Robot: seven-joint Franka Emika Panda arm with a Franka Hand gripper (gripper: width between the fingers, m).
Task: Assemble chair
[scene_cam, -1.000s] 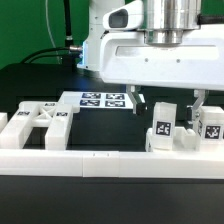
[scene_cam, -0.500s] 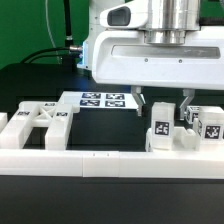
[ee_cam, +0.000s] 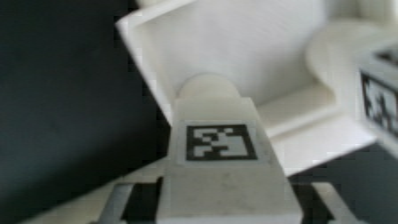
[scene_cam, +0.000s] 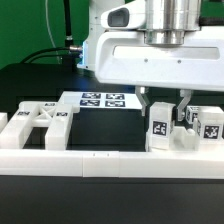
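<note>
The 2 fingers (scene_cam: 145,101) of the gripper (scene_cam: 163,108) stand on either side of the upright block (scene_cam: 161,135), against its top sides. They already press it. In the wrist view the block (ee_cam: 217,130) sits centred in the gap with its tag facing the camera, so the alignment looks good to me.

The block stands near the table's (scene_cam: 110,128) front edge, toward the exterior view's right, just behind the rail (scene_cam: 100,160). A second block (scene_cam: 210,125) is close beside it.

I want an even squeeze low enough for a firm hold, then a turn in place to screw it in, while the outer finger misses that neighbour.
</note>
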